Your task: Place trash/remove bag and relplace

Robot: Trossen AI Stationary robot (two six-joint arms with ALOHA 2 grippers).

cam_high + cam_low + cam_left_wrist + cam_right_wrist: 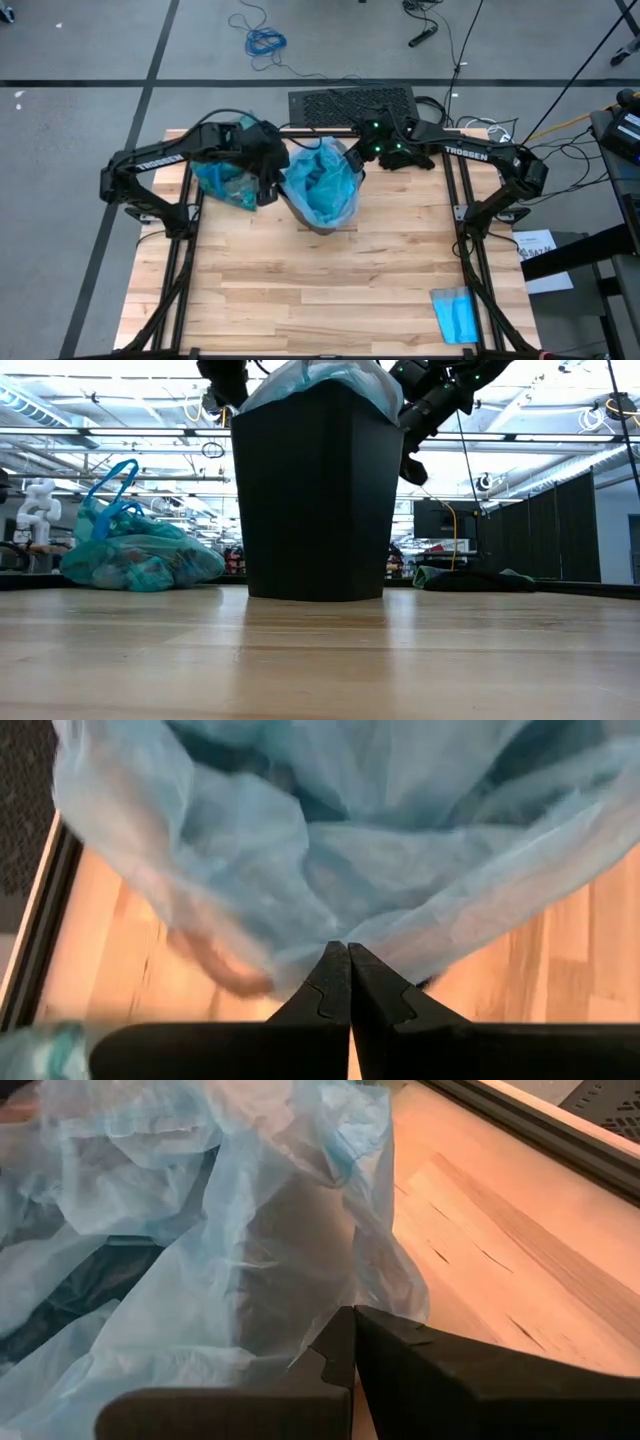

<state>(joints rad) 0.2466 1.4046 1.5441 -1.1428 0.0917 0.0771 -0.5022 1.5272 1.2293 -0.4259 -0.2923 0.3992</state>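
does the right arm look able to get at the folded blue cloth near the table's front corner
Probably yes, but not right away: the cloth lies in the open on that arm's side, while the right pincer is shut at the bin on the light blue bag.

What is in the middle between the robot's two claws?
The black bin, lined with the light blue bag. In the high view the left claw and right claw sit at opposite sides of its rim, each shut on the plastic.

Sky-blue translucent plastic bag (pixel 322 183) is draping over the black plastic bin (pixel 312 500). Left of the bin, darker teal-green crinkly bag (pixel 225 180) is showing. Table (pixel 320 290) is light striped wood; folded blue cloth (pixel 457 314) right of the bin.
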